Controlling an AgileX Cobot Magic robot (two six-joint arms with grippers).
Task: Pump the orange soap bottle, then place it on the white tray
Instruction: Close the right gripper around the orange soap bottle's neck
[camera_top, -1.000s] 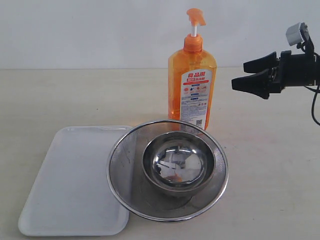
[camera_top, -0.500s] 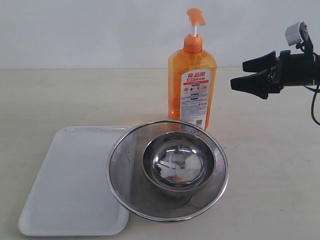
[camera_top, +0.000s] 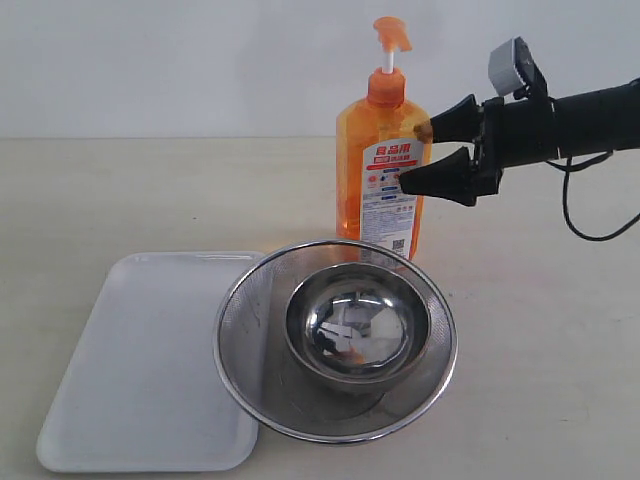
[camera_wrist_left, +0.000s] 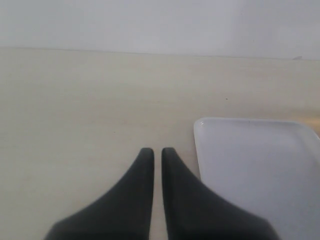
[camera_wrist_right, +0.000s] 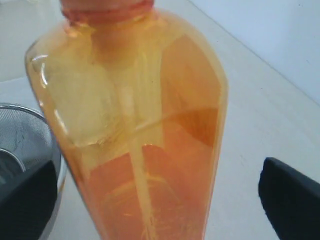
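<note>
The orange soap bottle (camera_top: 372, 135) stands upright on the table behind the strainer, its pump head (camera_top: 391, 34) raised. My right gripper (camera_top: 418, 157) comes in from the right and is open. Its two fingers straddle the bottle's upper body. In the right wrist view the bottle (camera_wrist_right: 145, 115) fills the space between the fingers (camera_wrist_right: 289, 196), with a gap still showing on one side. The white tray (camera_top: 140, 370) lies flat at the front left. My left gripper (camera_wrist_left: 157, 151) hovers beside the tray's corner (camera_wrist_left: 250, 160), shut and holding nothing.
A round steel mesh strainer (camera_top: 232, 300) with a steel bowl (camera_top: 358, 325) inside it sits just in front of the bottle and overlaps the tray's right edge. The strainer's rim (camera_wrist_right: 20, 125) shows next to the bottle in the right wrist view.
My right gripper has moved left from open space at the right edge. Its open fingers now stand on either side of the bottle. The bottle, tray and strainer have not moved.
</note>
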